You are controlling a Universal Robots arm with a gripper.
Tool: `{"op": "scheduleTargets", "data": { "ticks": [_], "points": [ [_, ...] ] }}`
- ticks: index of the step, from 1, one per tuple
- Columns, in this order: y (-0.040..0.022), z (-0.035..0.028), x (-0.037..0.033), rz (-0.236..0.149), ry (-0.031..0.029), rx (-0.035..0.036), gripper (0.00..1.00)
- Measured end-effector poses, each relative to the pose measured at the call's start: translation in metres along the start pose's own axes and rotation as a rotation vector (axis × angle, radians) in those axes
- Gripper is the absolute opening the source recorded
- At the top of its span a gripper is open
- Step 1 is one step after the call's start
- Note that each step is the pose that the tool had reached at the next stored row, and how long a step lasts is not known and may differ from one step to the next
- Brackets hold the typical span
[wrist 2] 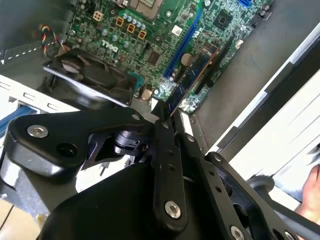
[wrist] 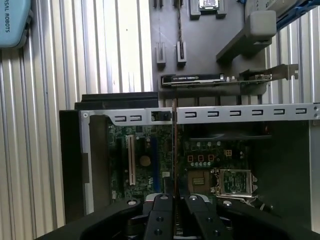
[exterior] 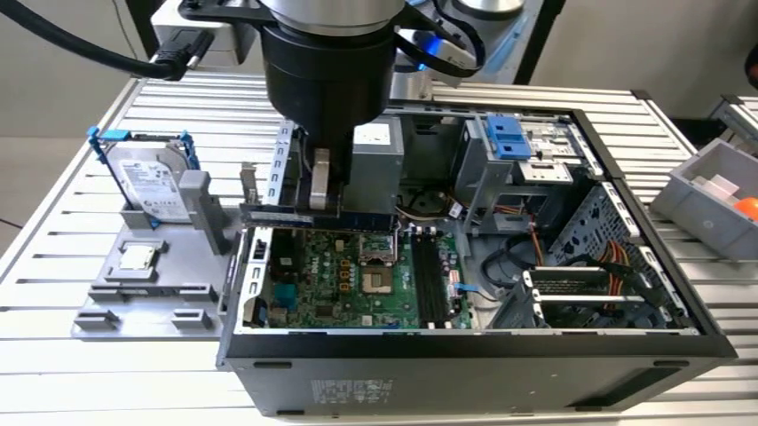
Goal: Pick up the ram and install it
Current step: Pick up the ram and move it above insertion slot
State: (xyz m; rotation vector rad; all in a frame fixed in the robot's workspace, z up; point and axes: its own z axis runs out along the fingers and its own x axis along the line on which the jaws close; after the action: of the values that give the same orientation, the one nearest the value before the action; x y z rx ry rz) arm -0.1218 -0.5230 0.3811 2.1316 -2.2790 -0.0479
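We are looking over the open computer case (exterior: 474, 373) at lower centre of the exterior view, its motherboard (exterior: 319, 275) lying bare. Above the board's far edge, left of centre, the gripper (exterior: 329, 200) is pinching the ram (exterior: 279, 215) level. Farther left, the hard drive (exterior: 148, 182) is standing in its grey holder (exterior: 172, 297).

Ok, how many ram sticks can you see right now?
1. The ram is clamped in the pincer, held above the motherboard near its back edge. Another stick could be hidden behind the arm.
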Motion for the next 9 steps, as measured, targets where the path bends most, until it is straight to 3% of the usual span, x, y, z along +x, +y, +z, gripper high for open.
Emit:
{"op": "scheduleTargets", "data": {
  "ticks": [9],
  "points": [
    [-0.0141, -0.0004, -0.0010, 0.000, -0.0002, -0.0003, 0.00]
  ]
}}
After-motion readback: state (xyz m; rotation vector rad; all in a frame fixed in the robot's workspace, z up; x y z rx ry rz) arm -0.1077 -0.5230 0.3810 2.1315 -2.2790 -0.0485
